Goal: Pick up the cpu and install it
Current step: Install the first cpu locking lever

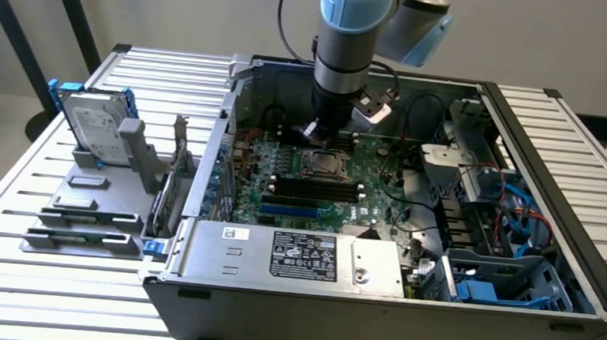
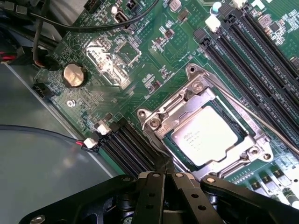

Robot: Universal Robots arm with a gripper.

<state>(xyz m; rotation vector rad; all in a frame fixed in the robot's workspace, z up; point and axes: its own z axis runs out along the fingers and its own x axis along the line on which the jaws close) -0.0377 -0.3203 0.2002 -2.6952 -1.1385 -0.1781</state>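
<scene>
While the cpu [image 2: 205, 140] sits in its socket [image 2: 254, 154] on the motherboard [image 2: 140, 84] inside the open case [image 1: 380, 301], the gripper [image 2: 167, 173] hovers just beside it, fingers together, holding nothing.

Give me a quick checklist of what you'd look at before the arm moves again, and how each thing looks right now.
1. cpu lying in the socket: ok.
2. cpu flat and square to the frame: ok, as far as visible.
3. tool shut and holding nothing: ok.
4. tool close above the socket's edge, touching or not: cannot tell.
5. Socket lever latched: cannot tell.
6. Black cable away from the socket: ok.
</scene>
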